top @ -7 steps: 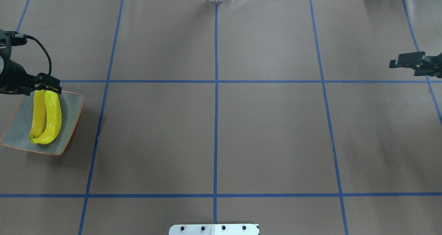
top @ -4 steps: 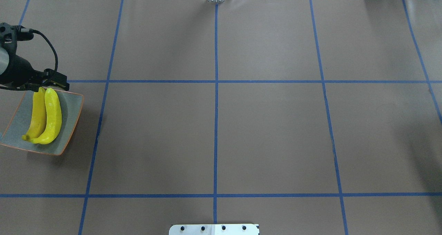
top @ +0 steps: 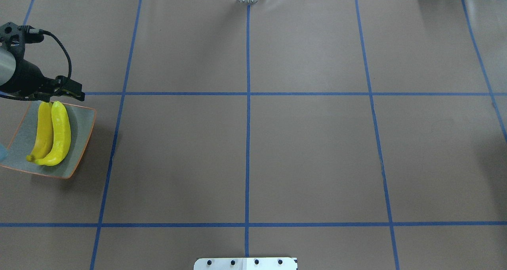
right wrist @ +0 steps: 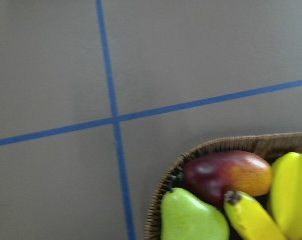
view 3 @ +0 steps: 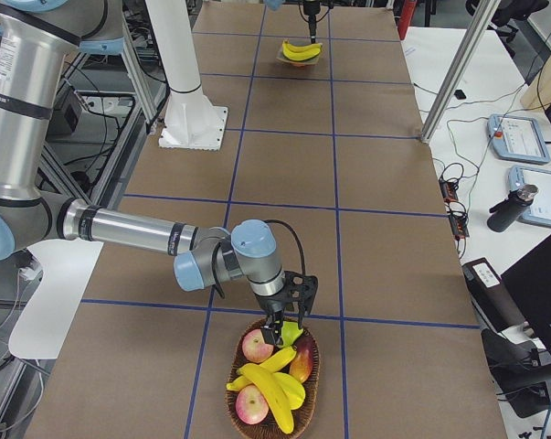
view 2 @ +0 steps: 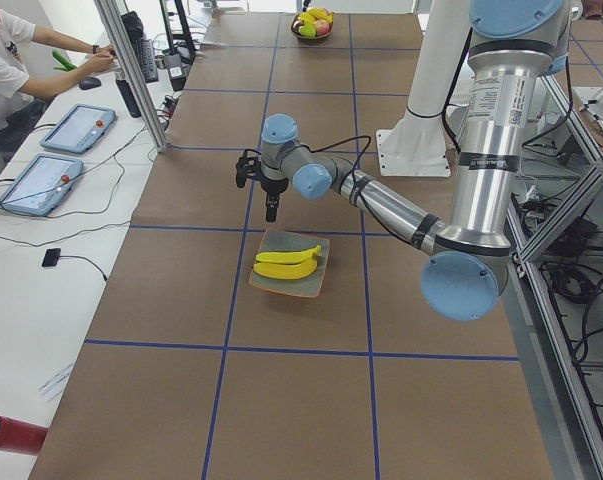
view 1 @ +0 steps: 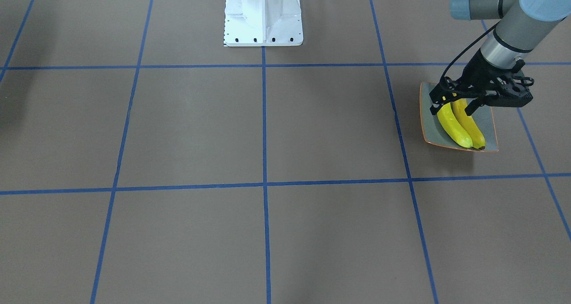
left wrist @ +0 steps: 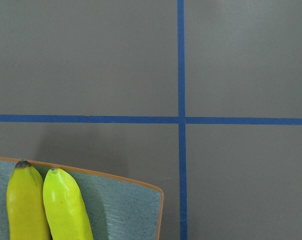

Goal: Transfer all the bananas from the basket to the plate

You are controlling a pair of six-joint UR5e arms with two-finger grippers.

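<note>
Two yellow bananas (top: 61,135) (view 1: 453,125) lie side by side on the grey-green plate (top: 81,135) (view 1: 429,127) at the table's left end. My left gripper (top: 65,93) (view 1: 454,105) hovers open over their far tips, holding nothing. The left wrist view shows both banana tips (left wrist: 65,205) and the plate's rim (left wrist: 135,186). More bananas (view 3: 275,389) lie in the wicker basket (view 3: 307,366) at the table's right end, with my right gripper (view 3: 280,334) just above them; it is open. The right wrist view shows the basket rim (right wrist: 158,202) and a banana (right wrist: 251,215).
A red fruit (right wrist: 226,172) and a green pear (right wrist: 191,217) share the basket with the bananas. The white robot base (view 1: 263,18) stands at the table's near middle edge. A seated person (view 2: 11,60) and tablets (view 2: 76,125) are beyond the far edge.
My left gripper has moved up and slightly right. My right gripper has left the overhead view.
</note>
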